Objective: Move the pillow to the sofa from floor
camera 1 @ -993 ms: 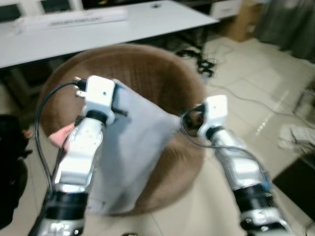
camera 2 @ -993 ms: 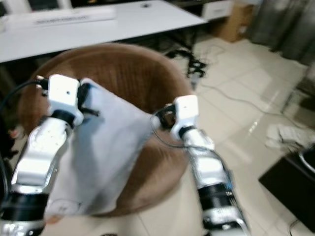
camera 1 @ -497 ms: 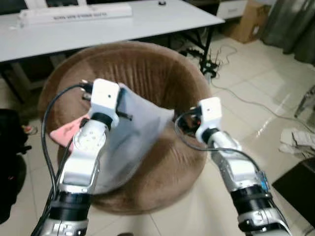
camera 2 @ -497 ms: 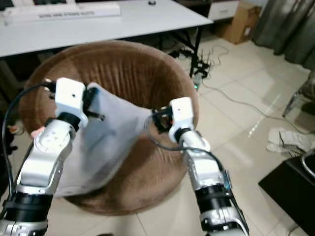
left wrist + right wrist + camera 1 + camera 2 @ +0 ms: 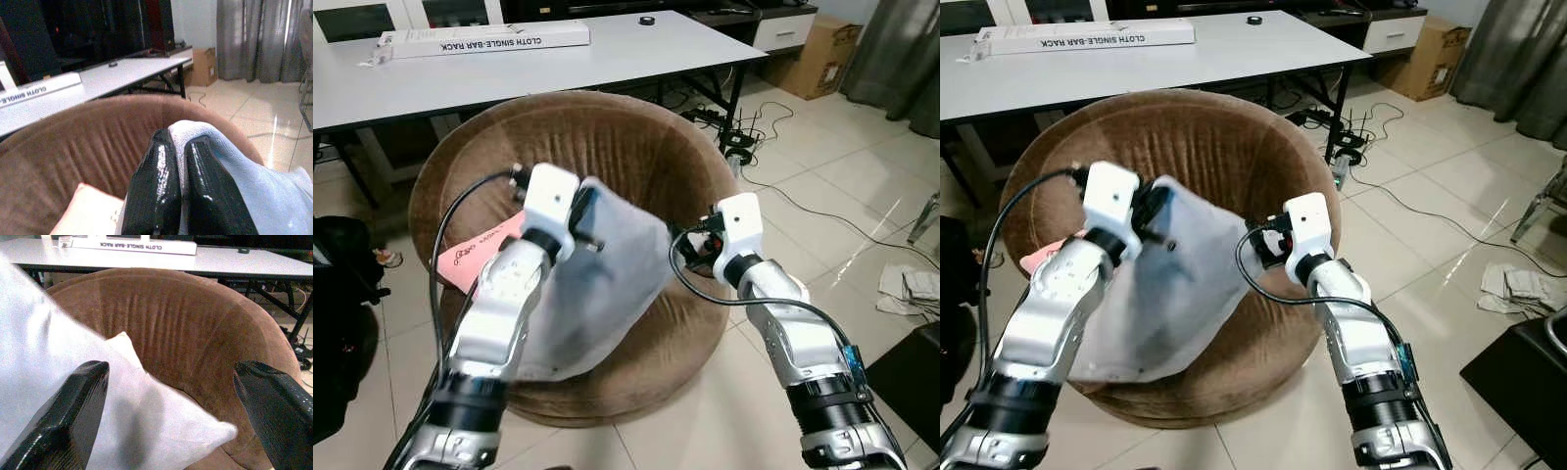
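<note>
Tiled floor (image 5: 862, 186) nearest me, w/ my two arms over it. My left claw (image 5: 180, 161) is pinched tight on a top corner of the pillow (image 5: 597, 294); my right claw (image 5: 171, 396) is spread wide, just beside the pillow's right edge, not gripping. Vs a sec ago the pillow is about as high over the brown sofa (image 5: 607, 137), still held by my left claw. Beyond: white tabletop (image 5: 509, 69).

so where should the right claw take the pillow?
Probably the loose corner of the pillow nearest the right claw, coming in from the robot's right. The left claw is shut on the upper edge, so the pillow hangs slack over the brown round sofa, and that corner juts out between the right claw's open fingers.
</note>
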{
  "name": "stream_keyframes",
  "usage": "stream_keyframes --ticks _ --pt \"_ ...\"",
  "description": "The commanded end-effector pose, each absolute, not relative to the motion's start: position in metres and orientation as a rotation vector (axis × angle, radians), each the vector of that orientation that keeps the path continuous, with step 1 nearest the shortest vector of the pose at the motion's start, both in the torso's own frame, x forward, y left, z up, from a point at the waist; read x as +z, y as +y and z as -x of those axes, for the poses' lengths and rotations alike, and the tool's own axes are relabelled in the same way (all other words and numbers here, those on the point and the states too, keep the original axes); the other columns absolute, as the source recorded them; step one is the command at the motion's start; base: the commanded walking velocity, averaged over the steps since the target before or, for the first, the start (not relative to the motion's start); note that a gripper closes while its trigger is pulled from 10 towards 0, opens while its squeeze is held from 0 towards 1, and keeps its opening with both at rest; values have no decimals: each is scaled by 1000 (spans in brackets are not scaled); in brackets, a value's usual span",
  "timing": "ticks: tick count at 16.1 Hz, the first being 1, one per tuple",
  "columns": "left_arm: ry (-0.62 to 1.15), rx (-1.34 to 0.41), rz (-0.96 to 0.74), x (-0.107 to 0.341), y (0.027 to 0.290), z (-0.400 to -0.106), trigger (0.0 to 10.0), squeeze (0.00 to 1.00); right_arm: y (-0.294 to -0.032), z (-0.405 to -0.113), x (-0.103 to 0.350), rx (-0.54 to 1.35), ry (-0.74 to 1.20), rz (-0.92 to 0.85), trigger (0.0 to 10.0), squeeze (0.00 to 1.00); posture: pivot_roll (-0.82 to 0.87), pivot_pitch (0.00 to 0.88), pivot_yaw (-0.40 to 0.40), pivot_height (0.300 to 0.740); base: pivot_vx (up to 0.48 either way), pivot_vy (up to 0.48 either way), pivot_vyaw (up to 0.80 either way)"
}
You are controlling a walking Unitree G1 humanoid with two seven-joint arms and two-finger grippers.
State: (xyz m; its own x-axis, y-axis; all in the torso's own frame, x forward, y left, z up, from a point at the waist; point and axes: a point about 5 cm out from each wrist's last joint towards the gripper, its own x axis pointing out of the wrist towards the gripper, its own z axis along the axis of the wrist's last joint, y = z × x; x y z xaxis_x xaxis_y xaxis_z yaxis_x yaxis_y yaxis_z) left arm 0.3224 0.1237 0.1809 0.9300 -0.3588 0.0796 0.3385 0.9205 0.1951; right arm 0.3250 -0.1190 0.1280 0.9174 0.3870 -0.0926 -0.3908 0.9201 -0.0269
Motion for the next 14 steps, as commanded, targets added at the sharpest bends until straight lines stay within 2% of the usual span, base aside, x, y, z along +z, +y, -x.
stream_keyframes --ticks 1,4,9,12,14 --pt "-191 -341 -165 196 123 -325 10000 0 -125 -324 132 367 82 17 10000 0 47 0 4 740 0 0 0" --pt "-199 -334 -146 193 122 -324 10000 0 -125 -321 128 362 97 6 10000 0 44 0 5 740 0 0 -677" --pt "-206 -314 -148 193 126 -322 10000 0 -120 -321 129 379 105 7 10000 0 66 0 -15 740 373 0 -768" --pt "-209 -301 -152 193 128 -322 10000 0 -117 -322 129 393 108 30 10000 0 69 0 -17 740 389 0 0" --pt "-220 -274 -161 194 129 -323 10000 0 -116 -322 128 400 113 34 10000 0 67 0 -15 740 137 0 0"
